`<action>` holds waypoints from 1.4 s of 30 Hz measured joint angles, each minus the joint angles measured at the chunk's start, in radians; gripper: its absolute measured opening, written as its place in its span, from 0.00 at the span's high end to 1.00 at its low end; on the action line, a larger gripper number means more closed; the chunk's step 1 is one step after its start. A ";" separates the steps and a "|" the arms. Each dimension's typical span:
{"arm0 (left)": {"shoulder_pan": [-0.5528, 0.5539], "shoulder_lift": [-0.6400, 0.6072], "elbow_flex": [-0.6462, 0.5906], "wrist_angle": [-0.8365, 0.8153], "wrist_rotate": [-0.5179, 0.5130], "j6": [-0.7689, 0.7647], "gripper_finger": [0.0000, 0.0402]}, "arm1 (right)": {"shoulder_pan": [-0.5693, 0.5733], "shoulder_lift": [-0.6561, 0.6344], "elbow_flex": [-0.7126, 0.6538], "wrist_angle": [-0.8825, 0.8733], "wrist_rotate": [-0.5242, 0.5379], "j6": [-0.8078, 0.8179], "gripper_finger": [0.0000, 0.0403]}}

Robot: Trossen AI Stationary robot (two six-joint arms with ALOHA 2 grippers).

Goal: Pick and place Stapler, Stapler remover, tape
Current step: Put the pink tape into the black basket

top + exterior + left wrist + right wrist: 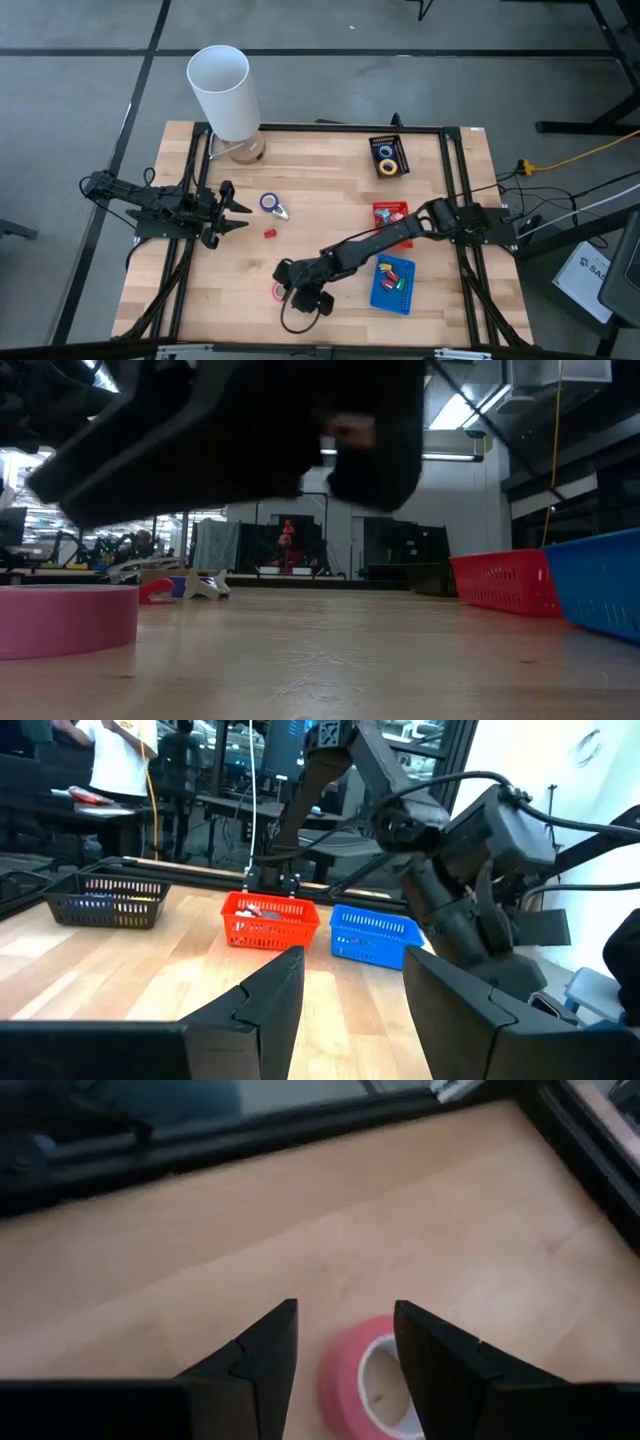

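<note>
Claws parted and empty, our left gripper (243, 218) waits over the left side of the wooden table (330, 170), beyond which, at the far left corner, a tall white cylinder (224, 92) stands. Just beside that gripper we see a blue tape roll (268, 202) touching a silver stapler remover (281, 212), and a small red object (269, 233) nearby. Near the front edge, our right gripper (343, 1342) hovers with fingers apart and nothing between them, the pink tape roll (368, 1385) flat on the wood just past the fingertips. Farther right sit a black basket (388, 156) holding blue and yellow rolls, a red basket (390, 213) and a blue basket (392, 286).
</note>
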 joint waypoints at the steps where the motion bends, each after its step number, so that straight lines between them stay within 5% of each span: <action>1: 0.000 0.000 0.000 0.000 0.000 0.000 0.58 | -0.003 0.006 0.000 0.005 -0.001 0.000 0.58; 14: 0.000 0.000 0.000 0.004 0.000 0.000 0.58 | -0.028 0.062 0.001 0.020 -0.011 -0.001 0.58; 20: 0.000 0.000 0.000 0.005 0.000 0.000 0.58 | -0.028 0.083 0.005 -0.026 0.114 -0.043 0.59; 25: 0.000 0.000 0.000 0.004 0.000 0.000 0.58 | -0.027 0.070 0.007 -0.061 0.144 -0.056 0.72; 30: 0.000 0.000 0.000 0.005 0.000 0.000 0.58 | -0.031 0.068 0.079 -0.203 0.147 -0.053 0.90; 42: 0.000 0.000 0.000 0.004 0.000 0.000 0.58 | -0.042 0.072 0.503 -0.758 0.089 -0.100 0.91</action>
